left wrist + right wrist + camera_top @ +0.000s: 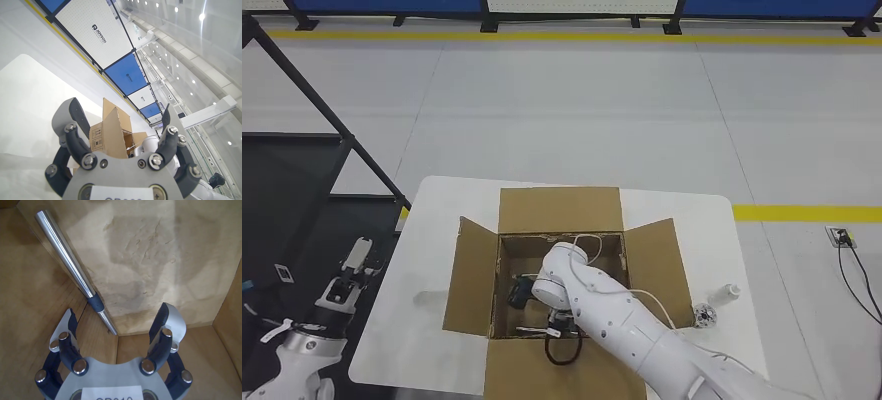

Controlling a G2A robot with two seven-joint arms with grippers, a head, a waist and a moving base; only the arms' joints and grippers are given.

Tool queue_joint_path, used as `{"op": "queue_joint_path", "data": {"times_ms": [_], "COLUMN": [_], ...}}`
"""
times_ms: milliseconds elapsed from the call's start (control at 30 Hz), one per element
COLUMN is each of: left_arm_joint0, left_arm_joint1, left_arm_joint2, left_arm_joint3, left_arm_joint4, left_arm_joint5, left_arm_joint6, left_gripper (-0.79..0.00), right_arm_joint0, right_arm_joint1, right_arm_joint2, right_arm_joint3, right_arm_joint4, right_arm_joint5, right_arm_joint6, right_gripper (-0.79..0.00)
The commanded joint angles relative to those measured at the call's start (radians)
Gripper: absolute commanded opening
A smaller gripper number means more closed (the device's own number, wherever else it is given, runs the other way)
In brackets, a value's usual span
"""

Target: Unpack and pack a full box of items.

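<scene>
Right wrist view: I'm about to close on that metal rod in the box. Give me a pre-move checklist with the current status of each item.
1. Right gripper open and empty: ok.
2. Metal rod in sight, lying along a side wall of the box: ok.
3. Rod's thin end far enough between the fingers to grasp: cannot tell; it lines up between them, but the depth is unclear.
4. Box flaps folded outward: ok.
5. Left gripper open, empty and off to the side of the box: ok.
</scene>
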Motion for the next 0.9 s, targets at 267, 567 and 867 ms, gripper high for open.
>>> {"op": "queue_joint_path", "data": {"times_ms": [267,567,867], "left_arm_joint0": [-0.013,-0.018,-0.015], "left_arm_joint1": [0.005,0.008,0.01], "left_arm_joint2": [-0.009,-0.009,-0.008], "left_arm_joint3": [0.014,0.017,0.015], "left_arm_joint4": [-0.011,-0.014,-0.014], "left_arm_joint5": [0.009,0.013,0.01], "left_arm_joint6": [-0.009,-0.009,-0.007], "left_gripper": [0.0,0.0,0.0], "right_arm_joint0": [0.02,0.034,0.044], "right_arm_joint1": [-0.027,-0.05,-0.057], "right_arm_joint2": [-0.015,-0.029,-0.023], "right_arm_joint3": [0.099,0.16,0.187], "right_arm_joint4": [0.013,0.009,0.002], "right_arm_joint5": [-0.056,-0.067,-0.06], "right_arm_joint6": [-0.06,-0.097,-0.118], "right_gripper": [0.0,-0.363,-0.397]}}
